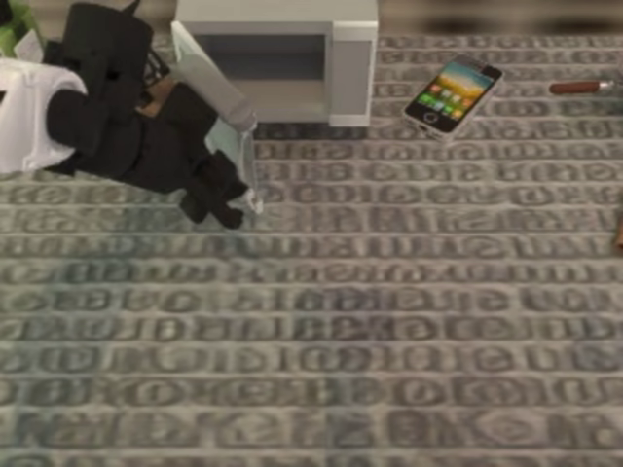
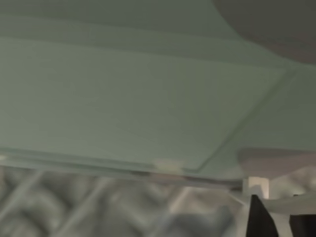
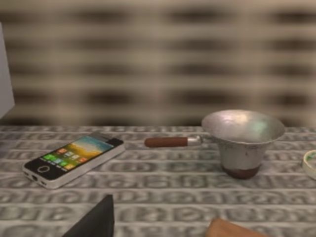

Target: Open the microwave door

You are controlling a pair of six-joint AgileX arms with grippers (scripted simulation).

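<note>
The door [image 1: 216, 97] of the microwave [image 1: 292, 58], at the desk's far edge left of centre, stands swung well out. The left gripper [image 1: 238, 199] is at the door's free edge, apparently pinching it, though its jaws cannot be told for sure. Next: probably pull further outward along the hinge arc. The phone [image 1: 454, 92] shows icons, no legible writing. The right arm is out of the top view.

Left arm [image 1: 127, 136] — black blocky links, white segment.
</note>
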